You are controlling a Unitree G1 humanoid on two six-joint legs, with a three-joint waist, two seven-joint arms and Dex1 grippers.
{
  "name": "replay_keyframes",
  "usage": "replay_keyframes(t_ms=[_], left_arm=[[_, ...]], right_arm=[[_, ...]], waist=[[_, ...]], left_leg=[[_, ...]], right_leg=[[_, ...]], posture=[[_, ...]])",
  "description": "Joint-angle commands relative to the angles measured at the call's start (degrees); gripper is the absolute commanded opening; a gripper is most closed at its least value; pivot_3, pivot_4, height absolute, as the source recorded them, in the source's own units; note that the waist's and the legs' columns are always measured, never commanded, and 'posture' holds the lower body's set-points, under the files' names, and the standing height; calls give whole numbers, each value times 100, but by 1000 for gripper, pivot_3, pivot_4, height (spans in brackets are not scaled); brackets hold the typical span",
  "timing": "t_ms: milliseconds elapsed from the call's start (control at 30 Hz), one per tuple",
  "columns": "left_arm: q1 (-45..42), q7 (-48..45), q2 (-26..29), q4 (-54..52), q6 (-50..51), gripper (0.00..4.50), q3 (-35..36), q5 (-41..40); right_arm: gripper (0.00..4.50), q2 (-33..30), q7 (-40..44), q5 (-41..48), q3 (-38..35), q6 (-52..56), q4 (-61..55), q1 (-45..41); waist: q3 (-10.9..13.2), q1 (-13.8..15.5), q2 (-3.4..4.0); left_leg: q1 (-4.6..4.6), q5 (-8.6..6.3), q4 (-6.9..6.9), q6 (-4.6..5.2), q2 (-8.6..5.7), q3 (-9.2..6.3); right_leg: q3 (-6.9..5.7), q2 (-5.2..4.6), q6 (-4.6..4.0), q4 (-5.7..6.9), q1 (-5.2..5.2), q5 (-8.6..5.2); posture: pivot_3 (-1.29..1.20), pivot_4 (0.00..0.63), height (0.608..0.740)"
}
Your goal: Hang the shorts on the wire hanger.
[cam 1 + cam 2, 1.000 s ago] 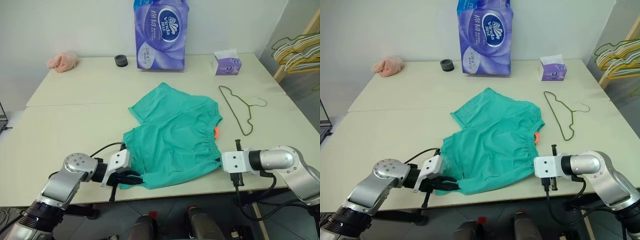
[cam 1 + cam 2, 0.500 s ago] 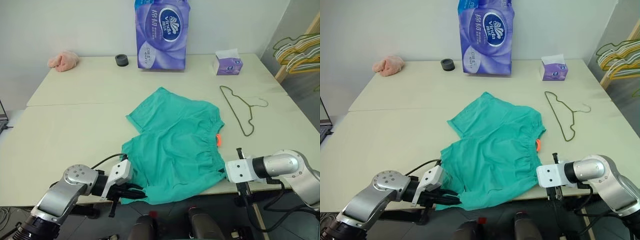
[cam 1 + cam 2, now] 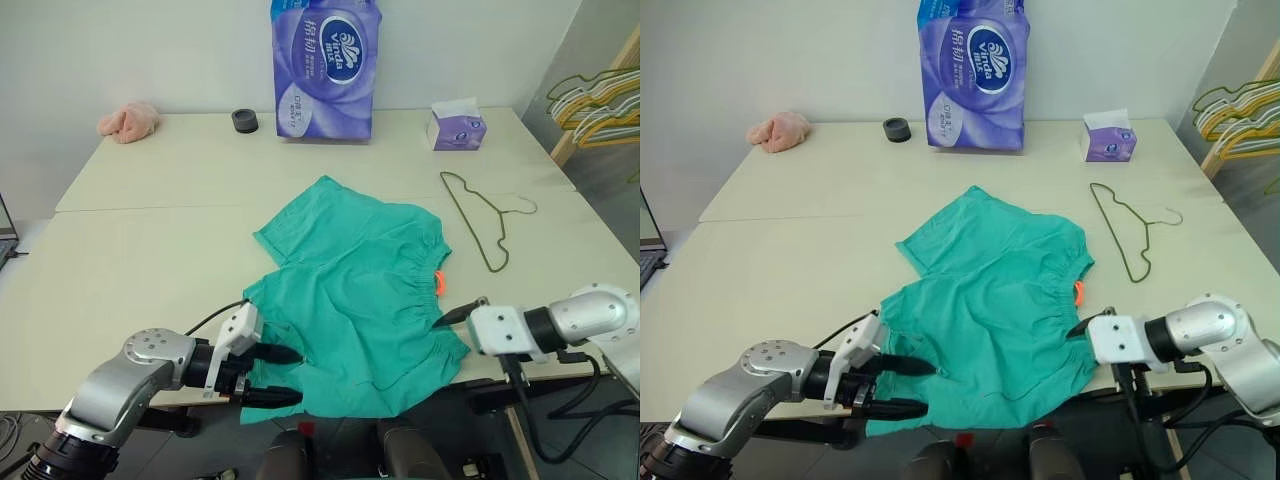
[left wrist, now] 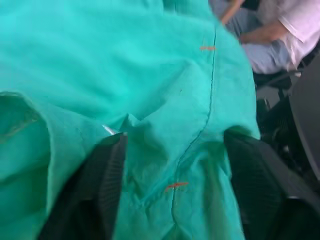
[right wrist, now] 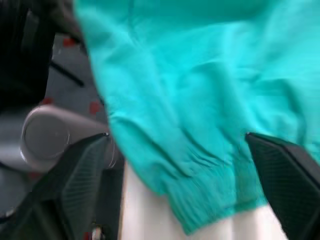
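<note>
I see both my left gripper point(image 3: 280, 376) and right gripper point(image 3: 452, 318) spread wide, holding nothing. The shorts point(image 3: 360, 290) droop off the table point(image 3: 140, 250) at six o'clock; they might slide off, I think.

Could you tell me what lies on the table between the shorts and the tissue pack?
Bare tabletop only, between shorts and tissue pack, per both eye views.

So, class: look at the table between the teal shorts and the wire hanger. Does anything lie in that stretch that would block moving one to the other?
Nothing visible does. The shorts lie at the table's near edge; the wire hanger lies flat, apart from them, with bare tabletop between. The tissue box and the purple pack stand farther back.
</note>
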Motion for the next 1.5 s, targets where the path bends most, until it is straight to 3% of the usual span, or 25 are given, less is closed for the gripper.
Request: replay_keyframes(t_ms=[33,133,267,400,533,633,833,1167,1267,1500], left_arm=[[-212,110,14,-210,240,4477,446,-481],[-353,145,77,-268,426,4477,685,-772],[-642,384,10,-262,297,4477,728,-652],[-1626,1556,-776,-90,-94,4477,443,5],[-2109,1855,-1178,199,-83,4477,-10,366],[-2352,1871,-1327,609,-359,4477,-186,670],[-2774,1658,-1538,1228,-826,4477,-359,936],[-2836,1450,-1628,1293,-1057,4477,-393,1003],[-2830,1433,-1635,1300,-1080,4500,-380,999],[-2813,1376,-1662,1335,-1177,4500,-349,1018]], right_arm=[[4500,36,-58,726,-613,580,75,-170],[4500,161,-294,1100,-965,984,258,-295],[4500,800,-1433,1227,-1377,1476,796,-928],[4500,1579,-3237,491,-1610,1574,1703,-1240],[4500,1988,-4818,-473,-1520,1749,2529,-1379],[4500,2167,-5318,-803,-1467,1578,3144,-1582],[4500,2358,-5598,-1173,-1269,1023,4794,-2217],[4500,2512,-4830,-1111,-1061,848,6651,-3015],[3888,2538,-4726,-1283,-871,934,6960,-3159],[1441,2647,-4926,-1424,-737,1217,7325,-3271]], waist=[[0,2,0],[0,-4,0],[1,-23,1],[-5,59,-13],[-12,70,-1],[-13,3,0],[-13,-194,1],[-18,-365,-3],[-23,-369,-4],[-31,-348,-16]], left_leg=[[0,0,0,0,0,0],[0,0,0,0,0,2],[0,0,-2,0,-2,8],[1,1,7,0,-4,4],[-13,2,8,-2,-16,9],[-36,3,8,-5,-16,19],[-75,8,5,-10,-11,67],[-68,9,15,10,-11,76],[-64,15,15,20,-10,75],[37,20,13,30,-11,69]], right_leg=[[0,0,0,0,0,0],[1,0,-1,0,0,1],[8,0,-12,0,-1,7],[4,0,-27,1,7,17],[17,-6,-20,2,-6,25],[23,-8,-20,0,-28,25],[33,-6,-18,20,-94,28],[44,-3,-1,19,-85,51],[44,1,-1,18,-82,65],[41,5,1,-1,32,72]], posture=[[-166,133,740],[-166,134,740],[-161,131,740],[-158,130,740],[-173,128,740],[-187,131,740],[-193,131,740],[-179,128,740],[-180,128,740],[-180,127,740]])
